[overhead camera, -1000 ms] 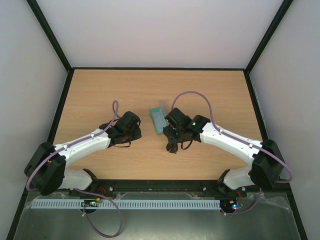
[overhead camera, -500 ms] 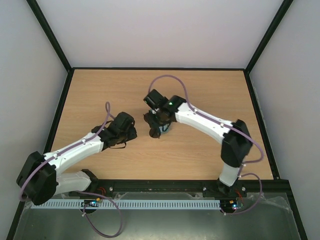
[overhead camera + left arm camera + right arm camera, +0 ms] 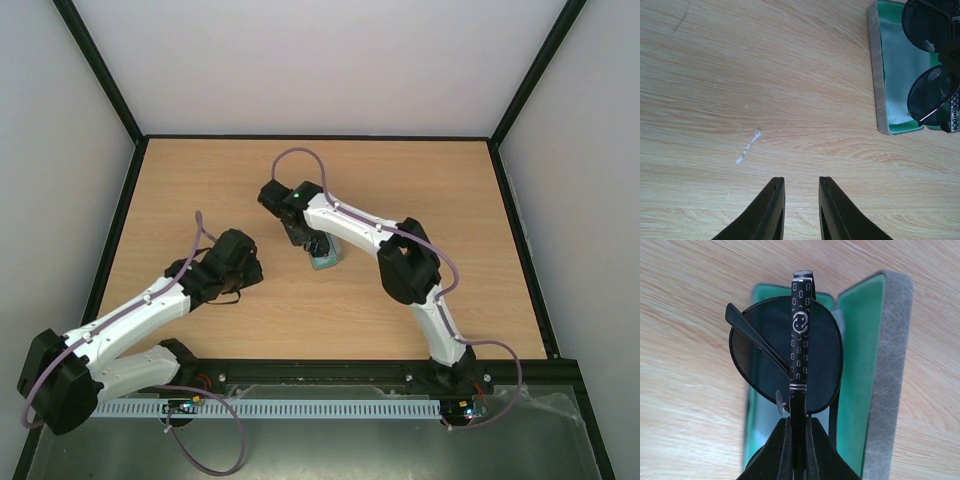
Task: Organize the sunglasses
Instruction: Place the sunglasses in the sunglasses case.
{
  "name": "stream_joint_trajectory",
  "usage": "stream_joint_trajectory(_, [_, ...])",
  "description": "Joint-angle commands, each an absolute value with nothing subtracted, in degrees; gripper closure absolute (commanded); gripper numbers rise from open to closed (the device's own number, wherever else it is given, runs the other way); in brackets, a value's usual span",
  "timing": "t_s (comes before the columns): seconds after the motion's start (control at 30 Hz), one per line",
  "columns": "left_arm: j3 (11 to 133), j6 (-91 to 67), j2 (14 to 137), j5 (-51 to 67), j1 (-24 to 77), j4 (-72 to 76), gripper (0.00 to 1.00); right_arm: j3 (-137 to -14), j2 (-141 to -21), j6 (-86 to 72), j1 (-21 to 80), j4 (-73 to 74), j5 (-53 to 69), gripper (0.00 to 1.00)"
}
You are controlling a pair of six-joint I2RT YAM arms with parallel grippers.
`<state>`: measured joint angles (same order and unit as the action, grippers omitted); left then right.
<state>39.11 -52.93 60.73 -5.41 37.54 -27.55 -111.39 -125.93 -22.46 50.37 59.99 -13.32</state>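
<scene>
Wood desk, left side (image 3: 740,75): pale grain with one small white scuff and nothing lying on it.
Left arm (image 3: 150,300): stretched out low over that bare patch.
Left jaws: a narrow gap between them and nothing in it, well to the left of the case.
Case (image 3: 890,370): grey outside, lying open mid-desk with the green lining up. It has a paler patch inside that I can't identify, and otherwise holds nothing.
Sunglasses (image 3: 765,355): hanging over the open case, lenses above the green. I can't tell whether they touch the lining.
Right jaws: pinched tight on one patterned temple arm, carrying the whole pair by it.
Risk, grip: one slim temple is a thin hold, so I'd say the pair could swing or twist on its hinge.
Risk, release: if let go off-centre, a lens might catch the grey rim and tip out onto the desk.
</scene>
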Motion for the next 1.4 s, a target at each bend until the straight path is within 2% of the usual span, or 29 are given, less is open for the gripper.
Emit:
stream_joint_trajectory(0.0, [37.40, -52.03, 58.90, -5.50, 36.78, -29.80, 0.79, -114.47, -127.80, -21.31, 50.53, 65.93, -23.90, 0.99])
stream_joint_trajectory(0.23, [37.02, -51.87, 59.77, -4.84, 36.37, -28.83, 0.79, -115.94, -130.73, -21.44, 50.52, 66.41, -27.24, 0.99])
stream_joint_trajectory(0.73, [37.98, -50.89, 61.70, -4.58, 35.73, -28.86, 0.79, -116.39, -134.04, -21.66, 50.62, 64.72, -24.47, 0.99])
stream_joint_trajectory(1.37, [37.33, -50.87, 61.28, -4.37, 35.31, -28.91, 0.79, -113.99, -134.71, -21.00, 50.52, 60.54, -14.69, 0.99])
